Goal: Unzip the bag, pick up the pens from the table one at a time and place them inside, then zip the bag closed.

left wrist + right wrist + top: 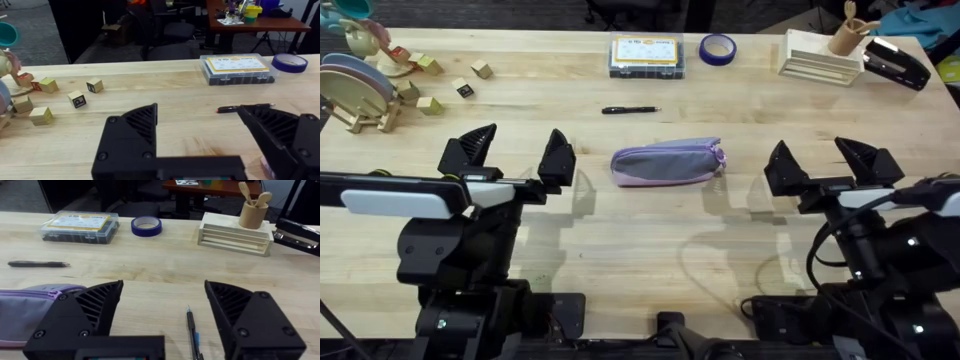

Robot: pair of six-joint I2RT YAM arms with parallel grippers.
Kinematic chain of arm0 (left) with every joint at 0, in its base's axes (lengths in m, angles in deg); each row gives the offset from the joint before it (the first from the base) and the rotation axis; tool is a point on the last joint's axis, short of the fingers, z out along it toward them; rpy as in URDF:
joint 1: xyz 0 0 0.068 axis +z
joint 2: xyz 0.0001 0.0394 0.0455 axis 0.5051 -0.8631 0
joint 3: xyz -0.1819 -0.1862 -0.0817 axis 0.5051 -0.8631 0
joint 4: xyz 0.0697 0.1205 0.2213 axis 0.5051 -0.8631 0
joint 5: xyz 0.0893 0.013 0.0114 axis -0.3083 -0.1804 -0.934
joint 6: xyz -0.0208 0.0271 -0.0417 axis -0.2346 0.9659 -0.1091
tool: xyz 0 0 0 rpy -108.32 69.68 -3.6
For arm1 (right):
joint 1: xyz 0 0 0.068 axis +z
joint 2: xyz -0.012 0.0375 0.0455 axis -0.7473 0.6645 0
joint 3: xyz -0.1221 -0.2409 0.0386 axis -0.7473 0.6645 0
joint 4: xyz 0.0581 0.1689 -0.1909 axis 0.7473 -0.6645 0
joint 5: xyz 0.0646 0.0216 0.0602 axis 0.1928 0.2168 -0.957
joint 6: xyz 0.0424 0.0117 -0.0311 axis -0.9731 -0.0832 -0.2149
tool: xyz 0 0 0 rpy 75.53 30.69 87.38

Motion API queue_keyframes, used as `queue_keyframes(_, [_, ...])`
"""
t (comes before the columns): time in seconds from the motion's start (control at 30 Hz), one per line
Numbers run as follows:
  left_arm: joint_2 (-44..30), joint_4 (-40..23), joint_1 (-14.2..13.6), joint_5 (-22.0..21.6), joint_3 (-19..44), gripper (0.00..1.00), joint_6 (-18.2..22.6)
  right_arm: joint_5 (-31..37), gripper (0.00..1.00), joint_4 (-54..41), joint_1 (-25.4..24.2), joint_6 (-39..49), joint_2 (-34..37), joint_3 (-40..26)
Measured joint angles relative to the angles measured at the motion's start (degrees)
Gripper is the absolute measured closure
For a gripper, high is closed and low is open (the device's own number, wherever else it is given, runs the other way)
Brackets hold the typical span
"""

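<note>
1. Bag [668,162]: lilac and grey, long and soft, lying on its side mid-table [650,225], zipper shut as far as visible.
2. One pen [630,110]: slim, black, lying flat beyond the bag, apart from it, nearer the plastic box [646,56].
3. Left gripper [517,152]: jaws spread wide, holding nothing, left of the bag.
4. Right gripper [821,158]: jaws spread wide, holding nothing, right of the bag.
5. Right wrist view adds a second pen [192,328] on the wood between its fingers.
</note>
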Motion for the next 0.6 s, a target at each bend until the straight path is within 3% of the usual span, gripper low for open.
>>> queue_keyframes(0.6, [0.0,-0.1,0.0,-0.4,0.0,0.007,0.0,0.2,0.004,-1.1,0.0,1.4,0.0,-0.3])
